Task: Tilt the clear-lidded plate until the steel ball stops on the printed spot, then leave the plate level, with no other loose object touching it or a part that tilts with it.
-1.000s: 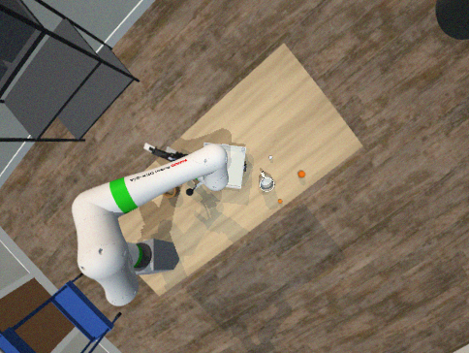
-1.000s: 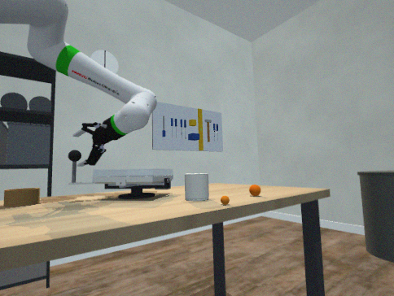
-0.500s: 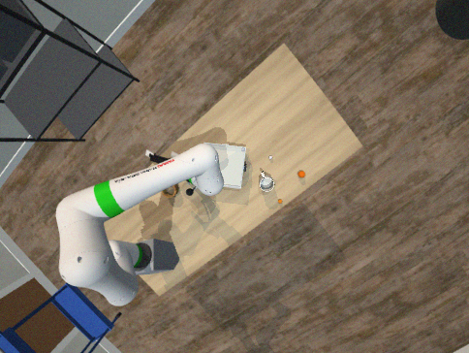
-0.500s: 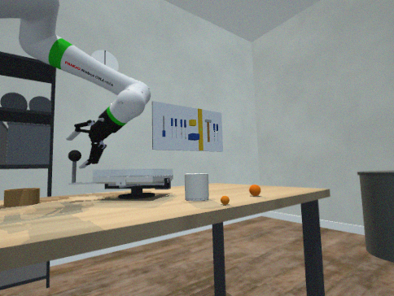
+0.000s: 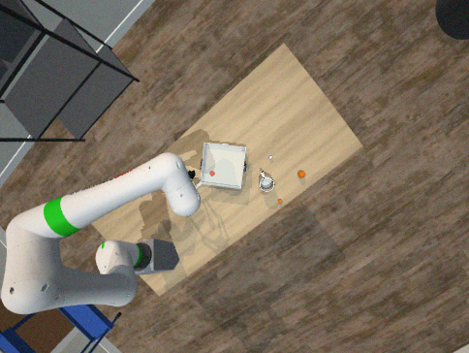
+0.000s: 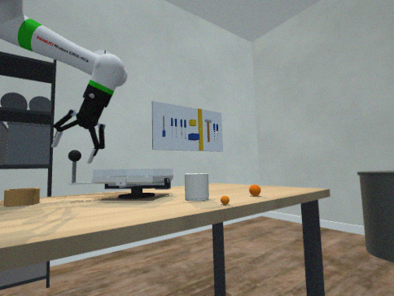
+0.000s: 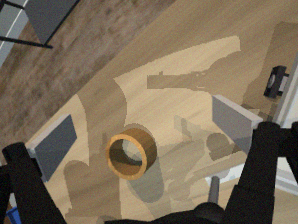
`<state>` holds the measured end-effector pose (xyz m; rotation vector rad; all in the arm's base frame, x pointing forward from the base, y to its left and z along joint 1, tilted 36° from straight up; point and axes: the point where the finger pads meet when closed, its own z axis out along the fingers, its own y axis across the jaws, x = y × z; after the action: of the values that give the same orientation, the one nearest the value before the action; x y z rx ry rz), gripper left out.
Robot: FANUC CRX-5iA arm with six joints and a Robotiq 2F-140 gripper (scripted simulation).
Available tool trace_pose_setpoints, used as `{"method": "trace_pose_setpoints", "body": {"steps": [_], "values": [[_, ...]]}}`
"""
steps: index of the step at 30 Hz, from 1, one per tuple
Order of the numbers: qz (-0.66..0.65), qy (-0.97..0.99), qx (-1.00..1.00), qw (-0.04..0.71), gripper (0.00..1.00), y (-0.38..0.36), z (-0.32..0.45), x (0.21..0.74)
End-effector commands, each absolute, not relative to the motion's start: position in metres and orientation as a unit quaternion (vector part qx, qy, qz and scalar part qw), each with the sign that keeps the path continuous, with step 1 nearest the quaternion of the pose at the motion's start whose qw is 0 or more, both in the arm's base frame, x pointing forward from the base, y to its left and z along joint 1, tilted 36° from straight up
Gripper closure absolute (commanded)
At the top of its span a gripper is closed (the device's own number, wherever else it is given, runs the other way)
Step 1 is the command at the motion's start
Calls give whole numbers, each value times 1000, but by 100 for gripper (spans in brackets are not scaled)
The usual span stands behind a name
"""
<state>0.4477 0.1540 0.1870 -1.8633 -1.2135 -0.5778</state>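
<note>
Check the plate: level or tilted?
Level, as far as shows. In the exterior view the plate sits flat on its stand, edges parallel to the table. The gripper hangs above, open, touching nothing.

tape roll (image 7: pixel 131 153), mug (image 6: pixel 196 186), two oranges (image 6: pixel 255 189)

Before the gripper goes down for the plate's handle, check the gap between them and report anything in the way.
Nothing visible blocks it. The open gripper hangs empty above the black knob of the plate's lever, with only air between. The tape roll lies off to the side on the table.
</note>
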Motion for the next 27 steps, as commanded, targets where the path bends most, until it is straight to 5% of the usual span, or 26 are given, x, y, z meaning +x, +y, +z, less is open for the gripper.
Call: {"method": "trace_pose_setpoints", "body": {"steps": [1,11,18,19,27], "values": [[-274,-540,-741,290,0,113,167,442],[-284,-642,-703,114,0,29,151,436],[-283,-645,-701,107,0,26,150,435],[-283,-645,-701,107,58,26,150,435],[-283,-645,-701,107,58,26,150,435]]}}
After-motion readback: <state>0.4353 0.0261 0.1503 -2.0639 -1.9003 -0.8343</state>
